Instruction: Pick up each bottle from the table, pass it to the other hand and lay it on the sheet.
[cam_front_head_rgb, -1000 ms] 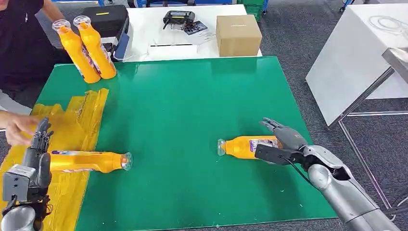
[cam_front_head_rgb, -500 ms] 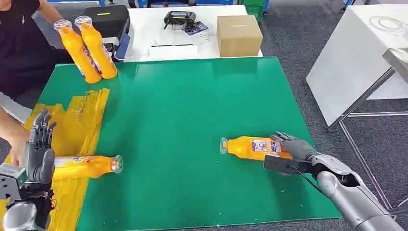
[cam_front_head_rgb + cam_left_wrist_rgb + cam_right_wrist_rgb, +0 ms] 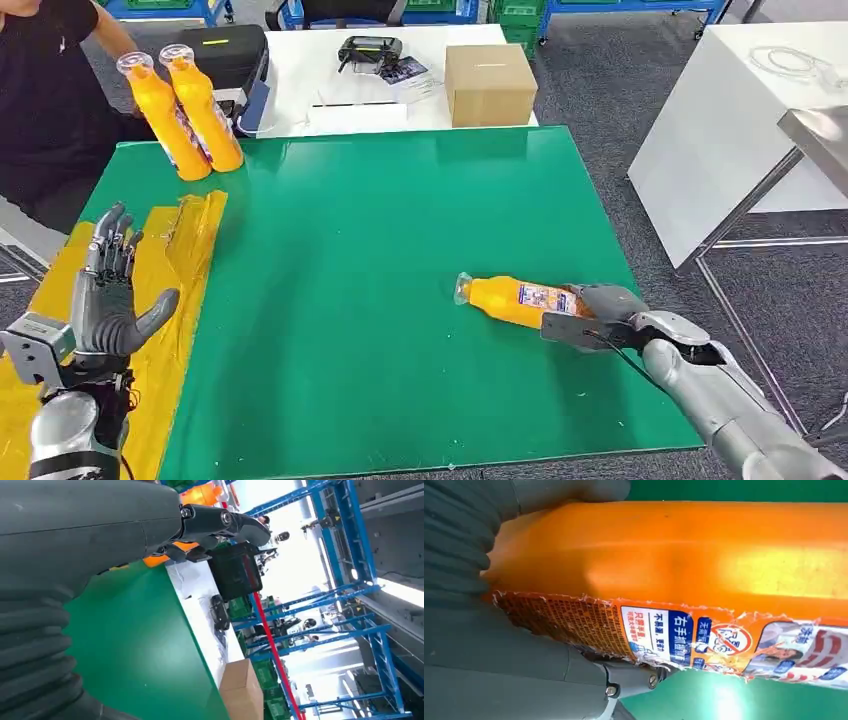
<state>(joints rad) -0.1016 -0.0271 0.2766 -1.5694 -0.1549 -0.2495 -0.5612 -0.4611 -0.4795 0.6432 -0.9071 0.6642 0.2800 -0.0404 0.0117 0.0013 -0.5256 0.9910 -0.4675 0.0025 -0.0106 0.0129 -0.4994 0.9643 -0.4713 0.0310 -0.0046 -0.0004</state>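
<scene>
An orange bottle (image 3: 512, 300) lies on its side on the green table (image 3: 380, 250), near right. The right hand (image 3: 592, 312) wraps its base, grasping it. The left hand (image 3: 108, 295) hovers released, fingers spread, above the yellow sheet (image 3: 185, 235) at left. Next: lift the bottle and carry it leftward for the handover.

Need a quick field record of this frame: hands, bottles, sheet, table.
left robot hand: raised over the yellow sheet, fingers spread, holding nothing
right robot hand: wrapped around the base end of the lying bottle
lying bottle: orange, on its side on the green table, cap end pointing toward the table's middle
yellow sheet: crumpled, along the table's left side, no bottle seen on it
standing bottles: two, orange, far left corner, leaning
green table: bare in the middle
</scene>
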